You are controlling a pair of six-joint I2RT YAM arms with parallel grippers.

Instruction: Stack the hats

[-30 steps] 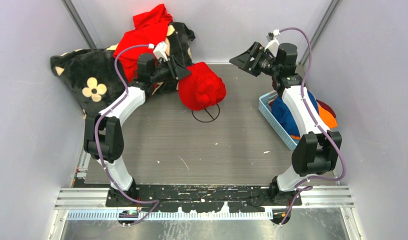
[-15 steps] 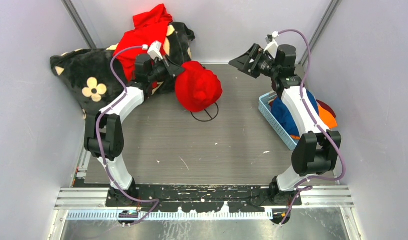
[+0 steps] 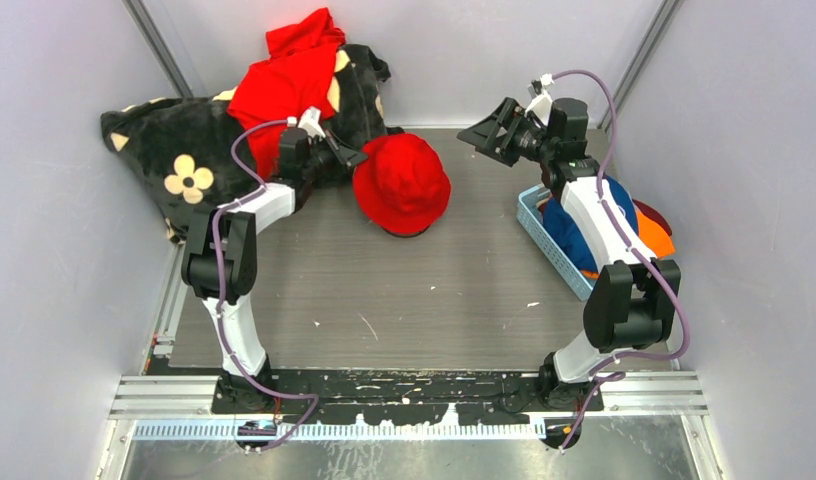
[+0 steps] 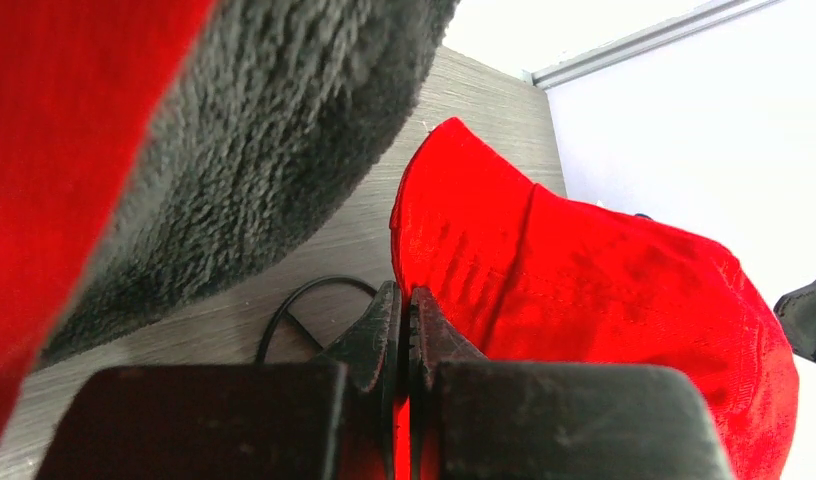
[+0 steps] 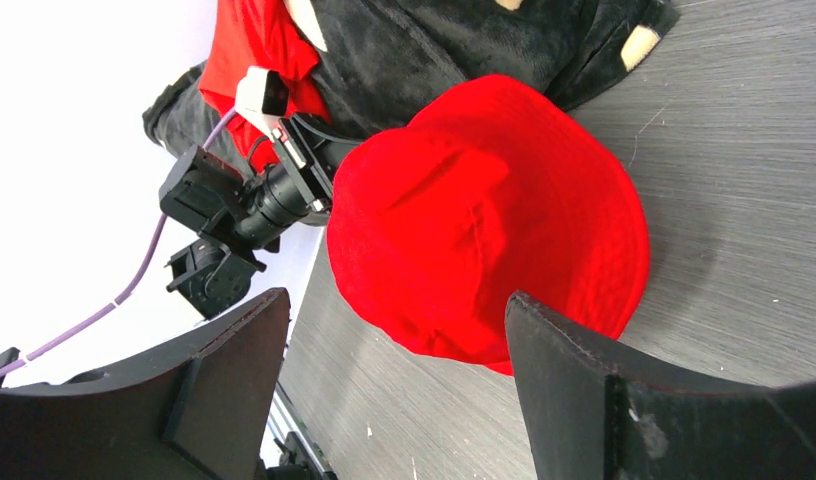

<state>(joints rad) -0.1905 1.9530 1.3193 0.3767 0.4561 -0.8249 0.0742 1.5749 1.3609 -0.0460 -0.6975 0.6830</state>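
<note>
A red hat (image 3: pixel 402 183) sits crown up on a stand above the grey table, over the stand's black ring base. My left gripper (image 3: pixel 352 158) is at the hat's left edge, shut on its brim; the left wrist view shows red fabric (image 4: pixel 584 290) pinched between the closed jaws of that gripper (image 4: pixel 405 295). My right gripper (image 3: pixel 481 130) is open and empty, held above the table to the right of the hat. In the right wrist view the hat (image 5: pixel 484 220) lies beyond the spread fingers of that gripper (image 5: pixel 396 300). A blue hat (image 3: pixel 569 235) and an orange hat (image 3: pixel 656 237) sit in the basket.
A light blue basket (image 3: pixel 534 225) stands at the right edge under my right arm. A black blanket with cream flowers (image 3: pixel 174 160) and a bright red garment (image 3: pixel 284 80) are heaped at the back left, close behind my left gripper. The blanket also fills the upper left of the left wrist view (image 4: pixel 244 150).
My left gripper has lowered the red hat from a crumpled, lifted bunch to sitting crown up on the stand, over its ring base. The right gripper has tilted slightly.
</note>
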